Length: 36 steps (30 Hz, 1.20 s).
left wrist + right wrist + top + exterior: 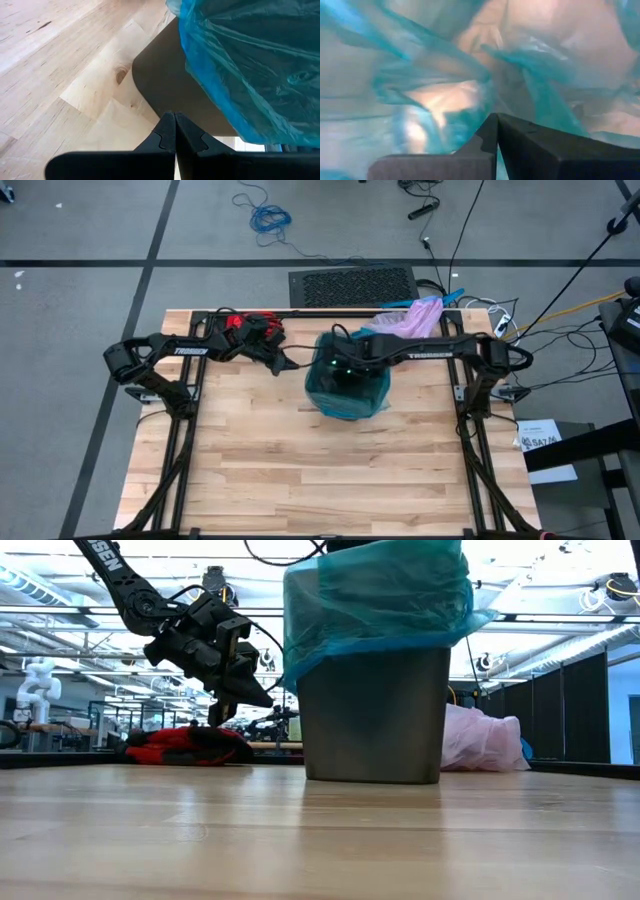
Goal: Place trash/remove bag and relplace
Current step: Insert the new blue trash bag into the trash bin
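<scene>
Right gripper [496,117] is reaching down inside the bin [373,715], fingers pressed together w/ nothing between them; wrist view is showing only teal film all around, so it's prob pushing the teal-green bag [346,385] down into the bin to seat it as the new liner; bag mouth is folding out over the rim, hanging partway down the dark wall in low view, loose and wrinkled, not snug yet.

Left gripper [174,120] is hovering just beside the bin at its 9 o'clock in high view, above the table [300,470], jaws together and empty too; tips are pointing toward the bin wall below the teal overhang, seemingly standing by to steady the bin or tuck the edge.

Lilac-pink bag [415,317] is lying off the bin at table's 1 o'clock corner, bunched up, near the right arm's base; looks like the old liner already pulled out and parked out of the way; can't tell if trash is inside it, no loose paper lumps showing on the table. Red glove [250,328] is lying at 11 o'clock of the bin near the back edge, under the left arm, not part of the job.

Judgement: remove step looks done, replace step nearly done; remaining is smoothing liner over rim w/o tipping the bin; thin film could snag on the fingers when withdrawing.
</scene>
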Motion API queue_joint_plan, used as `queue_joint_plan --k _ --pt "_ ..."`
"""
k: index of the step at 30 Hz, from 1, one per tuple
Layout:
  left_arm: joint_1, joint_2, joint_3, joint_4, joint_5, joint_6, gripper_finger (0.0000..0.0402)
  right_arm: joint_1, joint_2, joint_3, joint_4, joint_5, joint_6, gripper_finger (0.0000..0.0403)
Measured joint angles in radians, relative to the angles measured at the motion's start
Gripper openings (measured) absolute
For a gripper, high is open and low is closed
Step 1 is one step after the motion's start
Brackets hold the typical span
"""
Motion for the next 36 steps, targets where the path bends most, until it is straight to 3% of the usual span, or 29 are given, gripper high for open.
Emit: queue_joint_plan --k 5,13,24,36 --pt "0.0 0.0 0.0 0.0 0.0 0.001 0.0 -0.007 -0.028 0.001 0.032 -0.005 0.01 0.0" --pt "0.0 0.0 0.0 0.0 0.0 0.001 0.0 -0.027 0.053 0.0 0.05 -0.046 -0.017 0.0" --pt "0.0 0.0 0.0 0.0 0.0 0.001 0.0 -0.025 0.003 0.001 0.11 -0.088 0.037 0.0" --pt "0.0 0.0 0.0 0.0 0.0 0.0 0.0 -0.025 -0.017 0.021 0.153 -0.085 -0.092 0.0"
